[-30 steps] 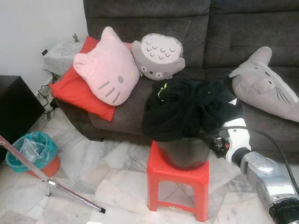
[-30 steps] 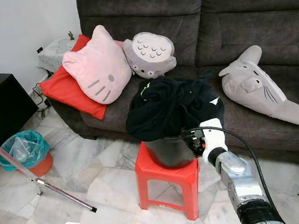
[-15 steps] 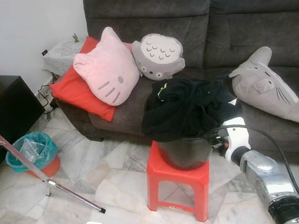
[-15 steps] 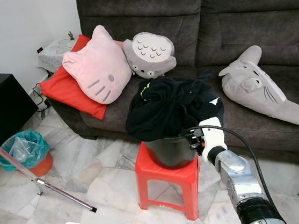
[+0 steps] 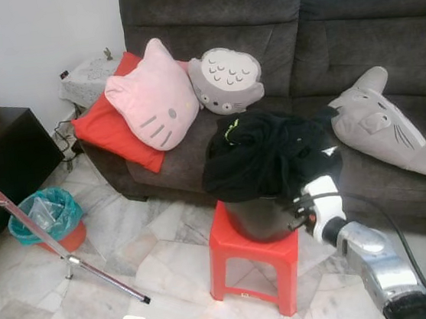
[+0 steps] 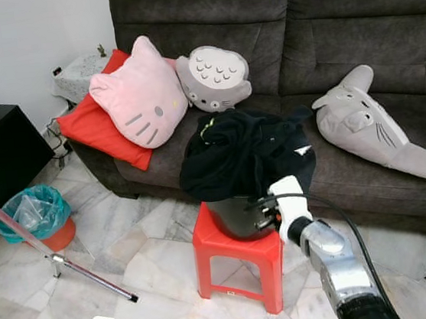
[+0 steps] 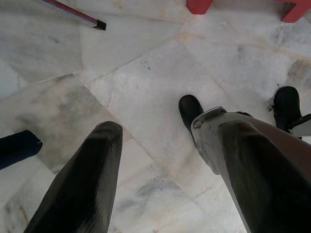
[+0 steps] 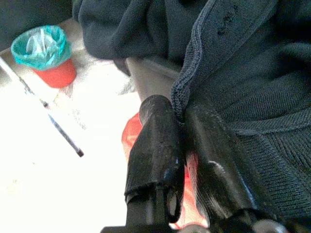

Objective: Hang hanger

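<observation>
Marble floor (image 5: 154,251), dark sofa (image 5: 276,37) behind. One red stool (image 5: 255,255) carried one black bucket (image 5: 260,217), one black garment (image 5: 266,153) heaped over it. My right gripper (image 8: 182,119) had its jaws closed on the garment's hem. Left gripper (image 7: 160,145) hung open above the floor. Hanger not discernible.

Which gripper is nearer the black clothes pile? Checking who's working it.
Right. The right gripper is pinching the black clothes hem at the bucket; the left gripper hangs above the floor.

head pair: down at stool (image 5: 252,251) | wrists: floor (image 7: 146,97); close on cloth (image 8: 252,97)
</observation>
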You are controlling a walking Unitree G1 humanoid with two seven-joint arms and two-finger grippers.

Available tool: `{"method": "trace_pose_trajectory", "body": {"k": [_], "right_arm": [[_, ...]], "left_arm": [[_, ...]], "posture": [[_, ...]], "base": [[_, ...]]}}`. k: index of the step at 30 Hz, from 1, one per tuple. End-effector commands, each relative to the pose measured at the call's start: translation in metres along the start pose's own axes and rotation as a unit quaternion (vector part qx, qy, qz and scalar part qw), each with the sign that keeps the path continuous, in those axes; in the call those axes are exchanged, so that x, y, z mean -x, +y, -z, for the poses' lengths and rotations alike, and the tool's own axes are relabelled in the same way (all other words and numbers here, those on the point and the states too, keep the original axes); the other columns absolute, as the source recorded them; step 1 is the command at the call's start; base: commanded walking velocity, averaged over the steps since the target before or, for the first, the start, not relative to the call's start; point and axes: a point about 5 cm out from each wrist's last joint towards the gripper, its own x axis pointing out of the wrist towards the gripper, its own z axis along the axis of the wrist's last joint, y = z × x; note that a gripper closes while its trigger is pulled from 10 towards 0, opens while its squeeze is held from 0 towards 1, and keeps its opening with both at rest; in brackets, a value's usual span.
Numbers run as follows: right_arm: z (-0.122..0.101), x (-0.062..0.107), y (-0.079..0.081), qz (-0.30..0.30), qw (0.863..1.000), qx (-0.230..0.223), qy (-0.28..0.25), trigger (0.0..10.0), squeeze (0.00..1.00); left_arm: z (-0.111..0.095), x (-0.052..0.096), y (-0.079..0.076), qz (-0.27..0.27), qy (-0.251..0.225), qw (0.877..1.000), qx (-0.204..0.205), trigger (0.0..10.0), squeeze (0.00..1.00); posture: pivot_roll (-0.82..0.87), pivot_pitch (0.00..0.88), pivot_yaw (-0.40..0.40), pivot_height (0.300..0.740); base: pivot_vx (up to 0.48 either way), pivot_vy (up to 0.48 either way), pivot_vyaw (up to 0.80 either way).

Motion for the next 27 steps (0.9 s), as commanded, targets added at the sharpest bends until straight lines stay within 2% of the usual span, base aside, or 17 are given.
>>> {"method": "trace_pose_trajectory", "body": {"k": [1, 5, 8, 11, 15, 24, 25, 26, 27], "right_arm": [[-0.001, 0.002, 0.004, -0.006, 1.000, 0.010, 0.004, 10.0, 0.00], [0.004, 0.008, -0.003, 0.035, 0.999, -0.006, 0.005, 10.0, 0.00], [0.004, 0.015, -0.015, 0.093, 0.995, -0.028, -0.016, 10.0, 0.00], [-0.001, 0.020, -0.024, 0.135, 0.989, -0.031, -0.042, 10.0, 0.00], [-0.011, 0.027, -0.039, 0.195, 0.974, -0.073, -0.091, 10.0, 0.00], [-0.009, 0.024, -0.030, 0.183, 0.975, -0.078, -0.101, 10.0, 0.00], [-0.009, 0.023, -0.027, 0.178, 0.976, -0.079, -0.102, 10.0, 0.70], [-0.009, 0.023, -0.027, 0.178, 0.976, -0.079, -0.102, 10.0, 0.70], [-0.009, 0.022, -0.026, 0.176, 0.976, -0.078, -0.101, 10.0, 1.00]], "left_arm": [[0.001, 0.001, 0.005, -0.006, 0.002, 1.000, -0.004, 10.0, 0.00], [0.001, 0.001, 0.005, -0.005, 0.002, 1.000, -0.003, 10.0, 0.00], [0.001, 0.001, 0.005, -0.005, 0.002, 1.000, -0.003, 10.0, 0.00], [0.001, 0.001, 0.005, -0.005, 0.002, 1.000, -0.003, 10.0, 0.00], [0.001, 0.001, 0.005, -0.006, 0.002, 1.000, -0.004, 10.0, 0.00], [0.001, 0.001, 0.005, -0.006, 0.003, 1.000, -0.005, 10.0, 0.00], [0.002, 0.001, 0.005, -0.006, 0.003, 1.000, -0.005, 10.0, 0.00], [0.002, 0.001, 0.005, -0.006, 0.003, 1.000, -0.005, 10.0, 0.00], [0.002, 0.001, 0.005, -0.006, 0.003, 1.000, -0.005, 10.0, 0.00]], "posture": [[-0.07, 0.000, 0.074, 0.740], [-0.07, 0.000, 0.075, 0.740], [-0.07, 0.000, 0.076, 0.740], [-0.07, 0.000, 0.077, 0.740], [-0.07, 0.000, 0.078, 0.740], [-0.07, 0.000, 0.079, 0.740], [-0.07, 0.000, 0.078, 0.740], [-0.07, 0.000, 0.078, 0.740], [-0.07, 0.000, 0.078, 0.740]], "base": [[0.000, 0.000, 0.00], [0.000, 0.000, 0.00], [0.000, 0.000, 0.00], [0.000, 0.000, 0.00], [0.000, 0.000, 0.00], [0.000, 0.000, 0.00], [0.000, 0.000, 0.00], [0.000, 0.000, 0.00], [0.000, 0.000, 0.00]]}}
